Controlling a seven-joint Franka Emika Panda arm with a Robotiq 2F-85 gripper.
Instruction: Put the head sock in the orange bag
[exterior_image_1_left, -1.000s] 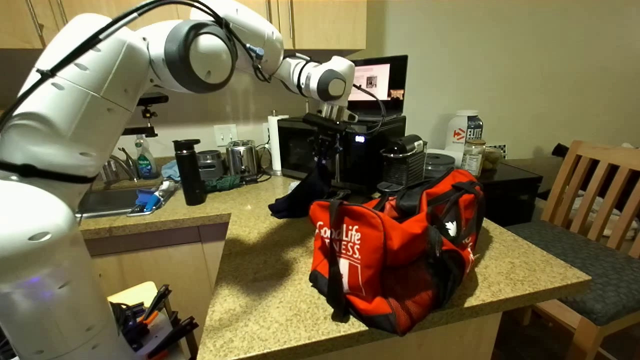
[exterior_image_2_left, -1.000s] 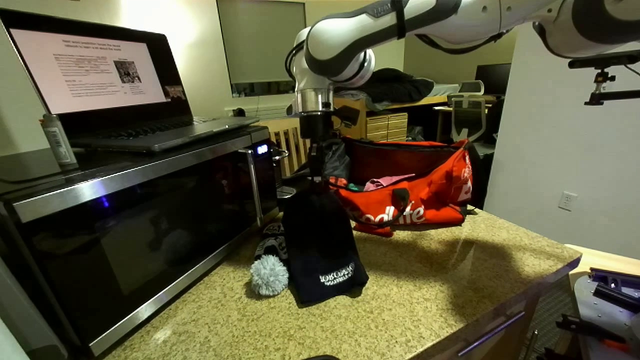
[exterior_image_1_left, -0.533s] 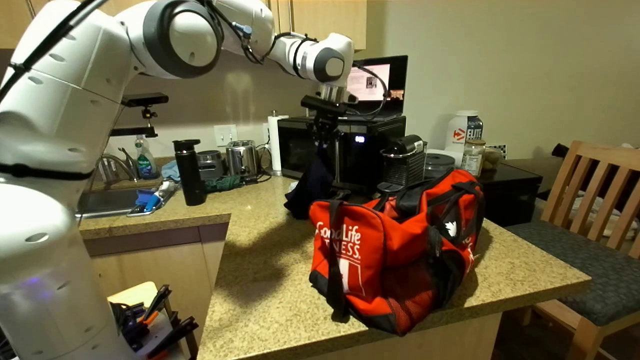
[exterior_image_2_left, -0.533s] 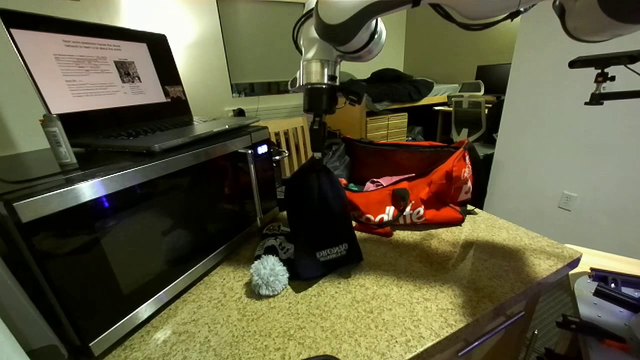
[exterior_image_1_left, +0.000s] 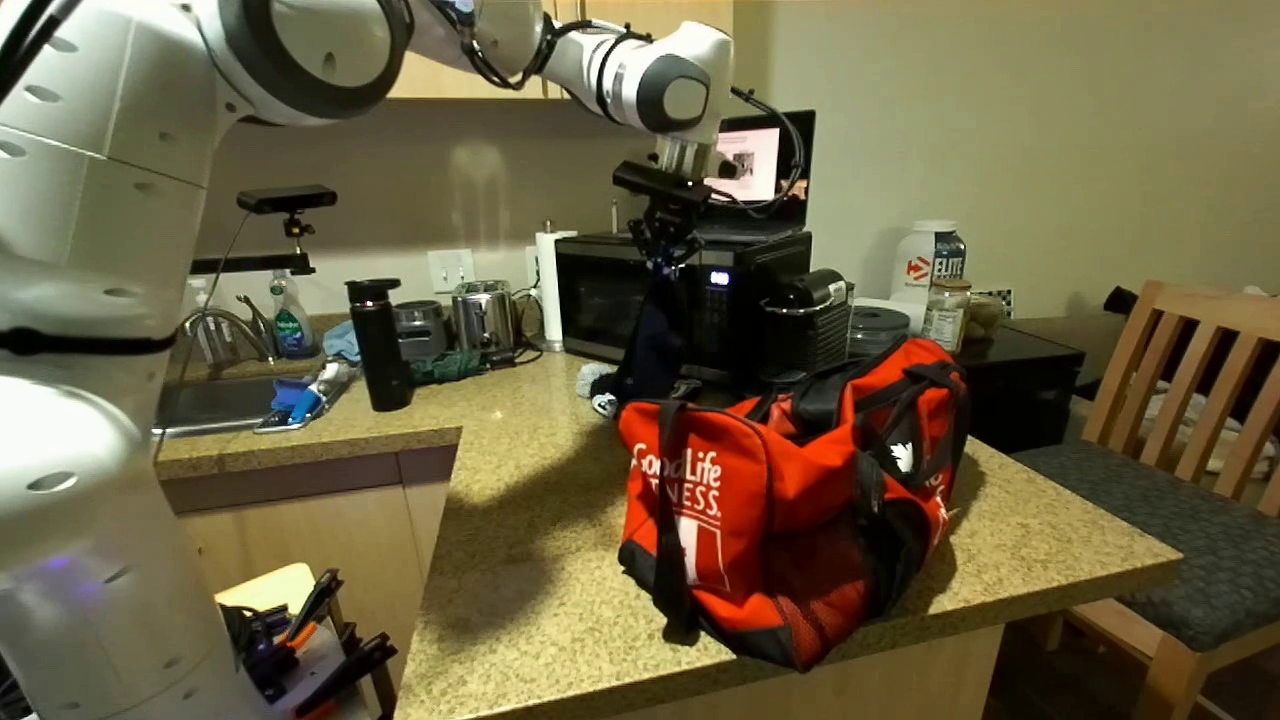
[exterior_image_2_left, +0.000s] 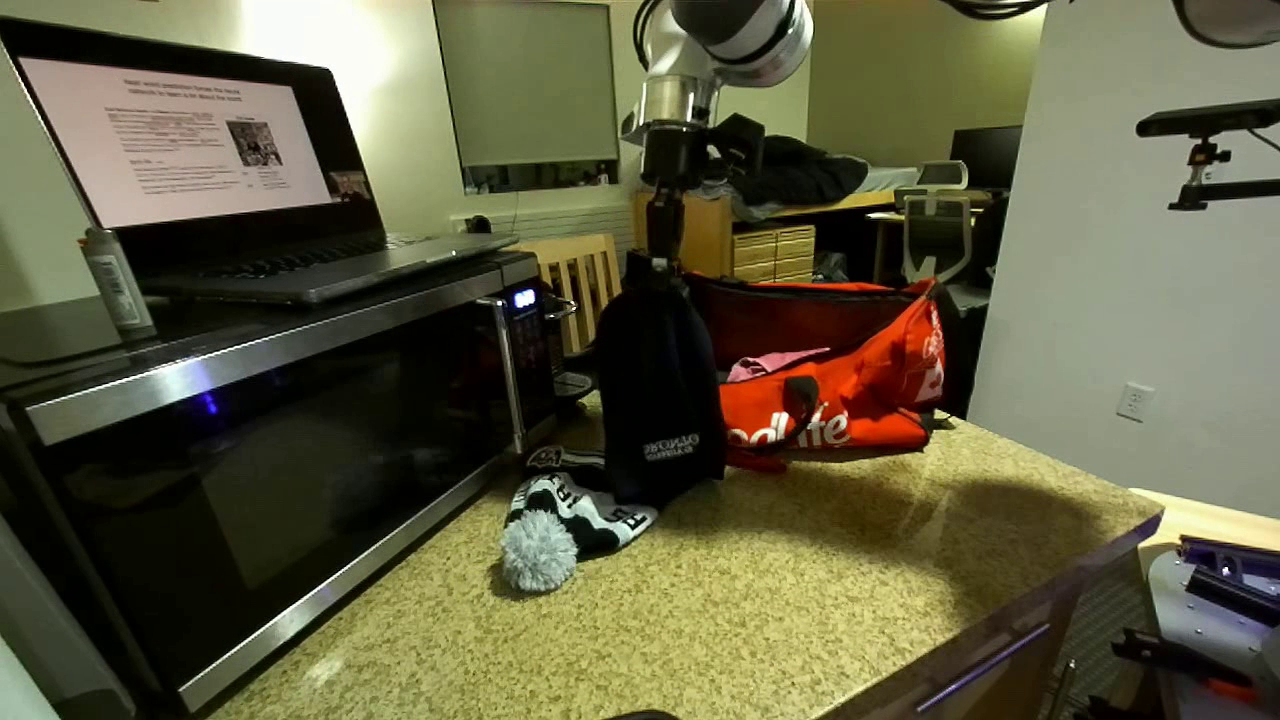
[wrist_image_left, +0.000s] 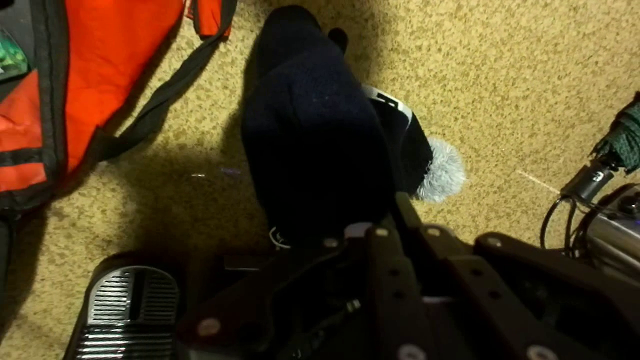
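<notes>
The head sock, a dark navy-black cloth with white lettering near its lower end, hangs from my gripper in both exterior views (exterior_image_1_left: 652, 345) (exterior_image_2_left: 662, 390). My gripper (exterior_image_2_left: 655, 265) is shut on its top end, beside the microwave. In the wrist view the sock (wrist_image_left: 310, 120) spreads below the fingertips (wrist_image_left: 395, 215). I cannot tell whether its lower end touches the counter or the hat. The orange bag (exterior_image_1_left: 815, 490) stands on the counter beside the sock, with its top open. In an exterior view (exterior_image_2_left: 850, 385) pink cloth shows inside it. The bag's side and strap show in the wrist view (wrist_image_left: 110, 60).
A black-and-white hat with a grey pom-pom (exterior_image_2_left: 540, 550) lies on the counter behind and below the sock. The microwave (exterior_image_2_left: 300, 430) carries a laptop (exterior_image_2_left: 200, 150). A coffee machine (exterior_image_1_left: 808, 325) stands between the microwave and the bag. A black bottle (exterior_image_1_left: 378, 345) stands near the sink.
My gripper has risen with the sock and shifted towards the bag. The sock's lower end has come up off its earlier spot, uncovering more of the hat.
</notes>
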